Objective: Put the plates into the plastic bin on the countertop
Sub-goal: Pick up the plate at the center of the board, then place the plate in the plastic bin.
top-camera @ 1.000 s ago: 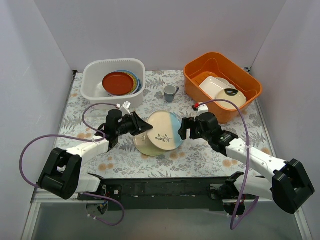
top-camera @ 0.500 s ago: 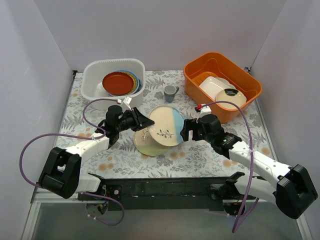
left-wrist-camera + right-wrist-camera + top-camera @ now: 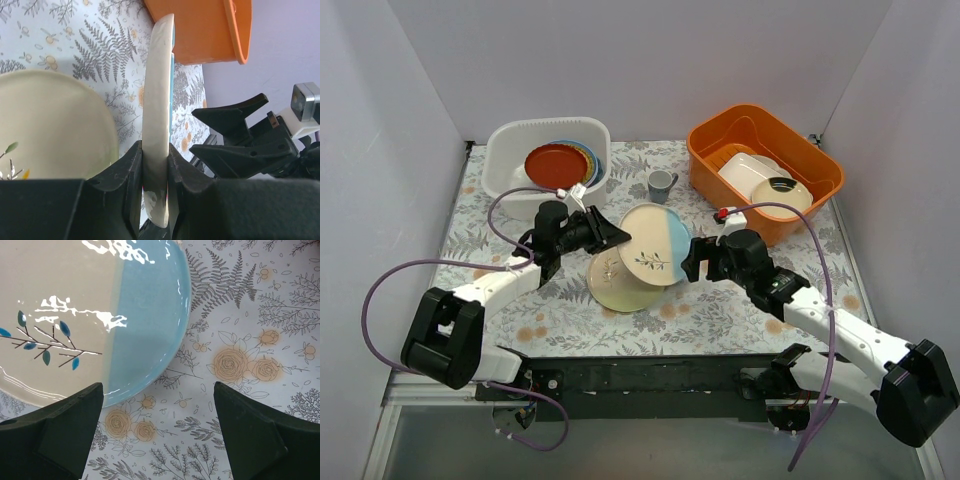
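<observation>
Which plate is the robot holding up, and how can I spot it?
Look at the middle of the flowery countertop, nearer the robot than the small grey cup. The left claw pinches a plate by its rim, raised above another plate. It alone is half cream, half light blue, with a leaf sprig on the cream side.

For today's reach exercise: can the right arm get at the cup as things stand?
Probably yes. The right gripper is open and empty, and the cup stands alone just beyond it; only the held plate comes close.
</observation>
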